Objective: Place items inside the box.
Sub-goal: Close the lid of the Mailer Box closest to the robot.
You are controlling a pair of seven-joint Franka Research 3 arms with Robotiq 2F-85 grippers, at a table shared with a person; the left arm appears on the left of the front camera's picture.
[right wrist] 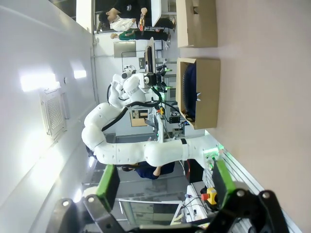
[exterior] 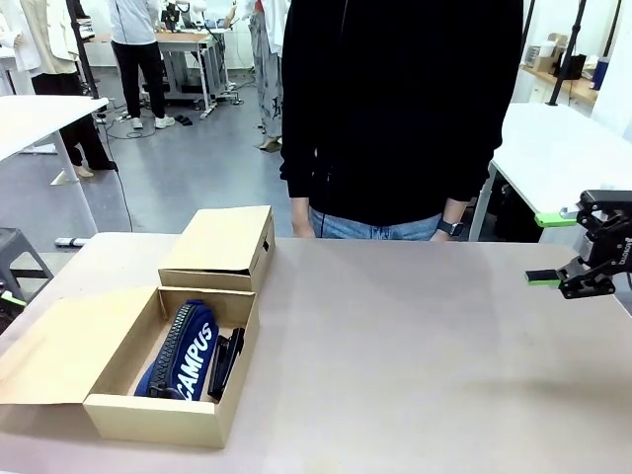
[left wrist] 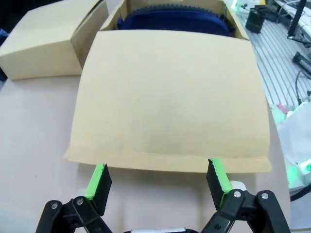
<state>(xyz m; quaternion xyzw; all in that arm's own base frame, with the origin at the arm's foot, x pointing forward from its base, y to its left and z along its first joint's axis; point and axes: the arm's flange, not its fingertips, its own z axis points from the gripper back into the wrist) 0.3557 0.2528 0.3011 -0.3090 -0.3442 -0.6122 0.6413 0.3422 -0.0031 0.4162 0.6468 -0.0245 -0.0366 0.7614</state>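
An open cardboard box stands at the table's front left with its lid flap folded out to the left. Inside lie a navy "CAMPUS" zip pouch and, beside it, a black stapler. My left gripper is open just short of the lid flap's edge, with the navy pouch beyond it. My right gripper hangs open and holds nothing above the table's right edge, far from the box. The grey pouch, yellow knife and white marker are out of view.
A second, closed cardboard box sits right behind the open one. A person in a black top stands at the far edge with hands hanging by the table rim. The table's bare middle and right offer free room.
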